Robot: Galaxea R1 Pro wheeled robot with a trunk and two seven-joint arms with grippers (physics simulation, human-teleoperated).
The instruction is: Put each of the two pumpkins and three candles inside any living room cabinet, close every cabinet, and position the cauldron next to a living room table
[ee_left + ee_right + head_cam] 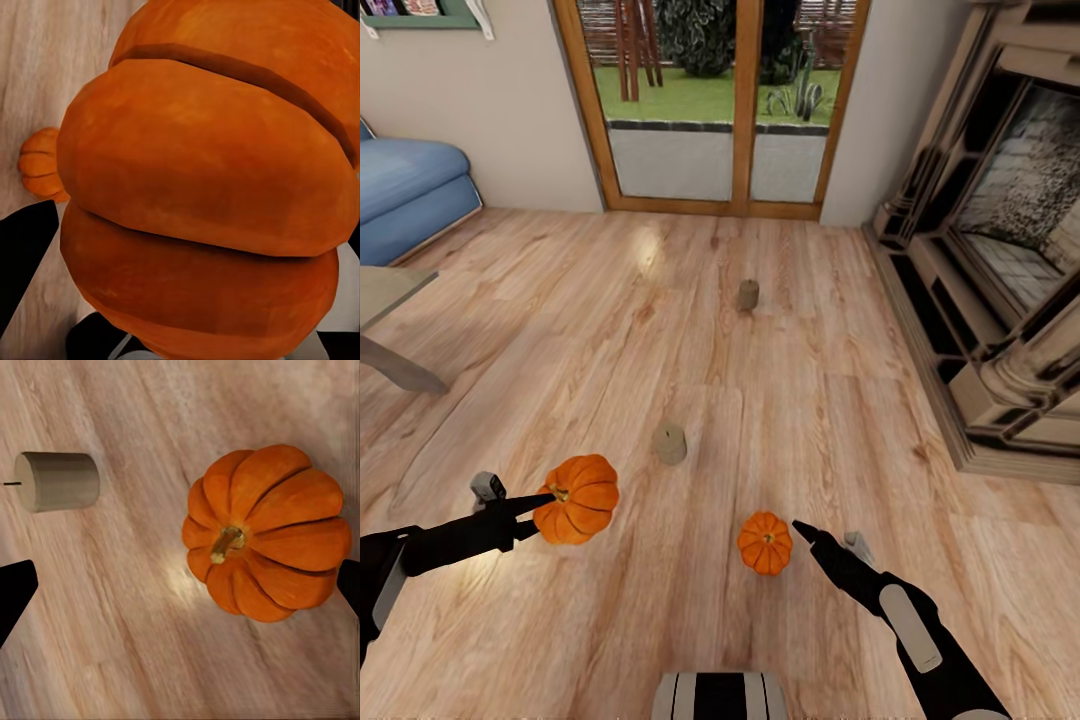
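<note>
the left gripper (545, 508) is clamped on a bright-orange ribbed pumpkin (578, 498), holding it clear of the wooden floor (780, 400); in the left wrist view that held pumpkin (210, 187) bulks close against the lens, with the second pumpkin (41, 163) small on the boards behind it. the second pumpkin (765, 543) sits on the floor, stem up, just beside the tip of the right gripper (825, 545), which hovers above the boards with its fingers spread wide apart; in the right wrist view this pumpkin (268, 534) lies nearer one dark fingertip (349, 585) than the other, not touched by either. a stubby beige-grey candle (671, 444) stands on the floor between the two pumpkins and a little beyond them, and in the right wrist view the same candle (58, 481) shows its wick. a second candle (748, 294) stands farther off, toward the glass patio doors (720, 100). a stone fireplace (1000, 230) stands along the wall right of the second pumpkin, and a blue sofa (405, 195) lies well beyond the held pumpkin, to its left.
</note>
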